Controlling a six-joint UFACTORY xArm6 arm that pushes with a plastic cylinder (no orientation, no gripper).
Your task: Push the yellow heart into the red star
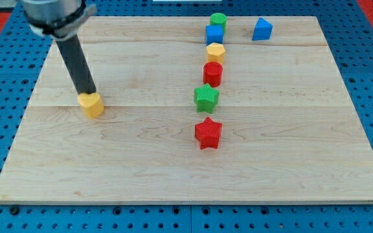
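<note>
You have no hand on this rig, so nothing opens or clamps: only my tip (88, 94), which sits against the upper-left edge of the yellow heart (92, 105). That heart lies on the bench (141, 168) toward the view's left, well apart from the red star (208, 133), which sits right of it and slightly lower, at the foot of a column of blocks.

Judge the heart as light, rigid and quick to slide on smooth wood; it will likely spin off the rod if you press off-centre. Bear on the middle of its left side, opposite the star, and correct early. Keep the path below the green star (206, 98), just above the red one.
</note>
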